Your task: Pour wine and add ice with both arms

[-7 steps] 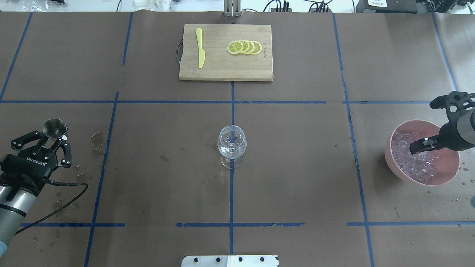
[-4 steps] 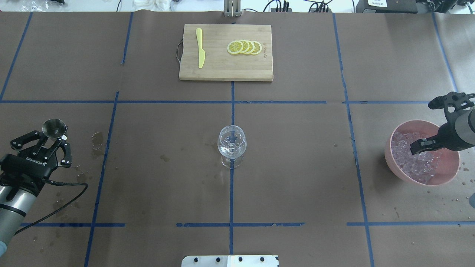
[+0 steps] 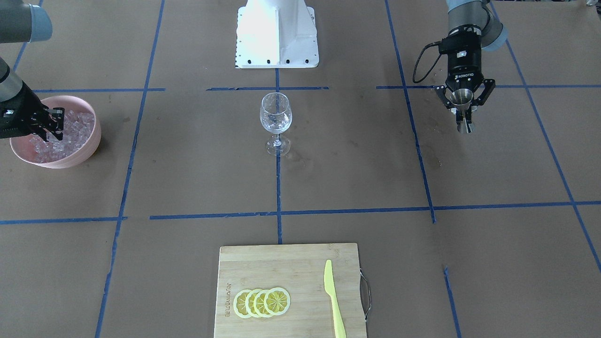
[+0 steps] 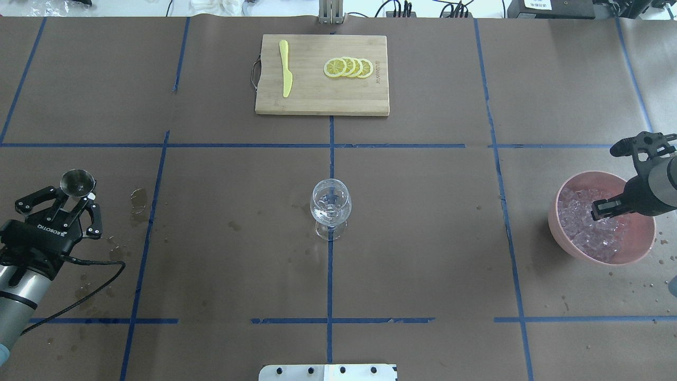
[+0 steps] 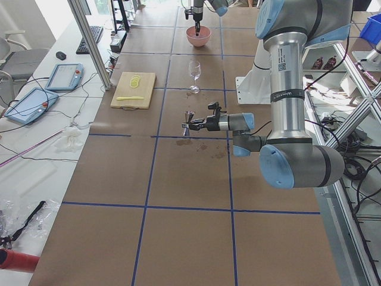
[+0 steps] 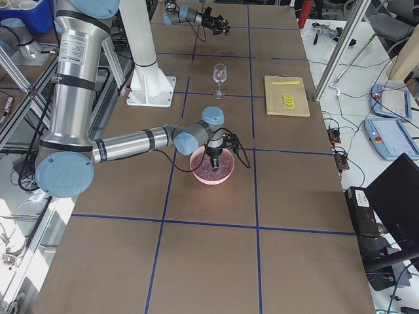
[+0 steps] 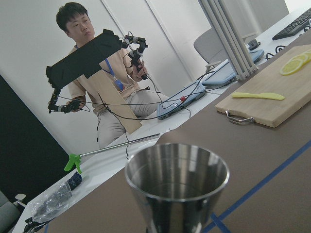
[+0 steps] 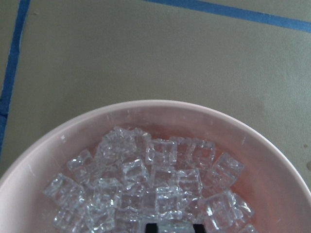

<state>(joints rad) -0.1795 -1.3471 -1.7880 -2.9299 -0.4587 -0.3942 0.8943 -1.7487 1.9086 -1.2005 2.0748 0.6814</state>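
Right claw (image 4: 597, 210) tips lie buried in the ice (image 8: 146, 184), grip unclear.

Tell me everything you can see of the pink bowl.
The pink bowl is round, wide and shallow, with a smooth wall that looks like plastic. It stands upright on the brown table cover at the robot's far right. A heap of clear ice cubes fills its middle, leaving the upper inner wall bare. The right gripper reaches down into it, tips among the ice; nothing else touches the bowl.
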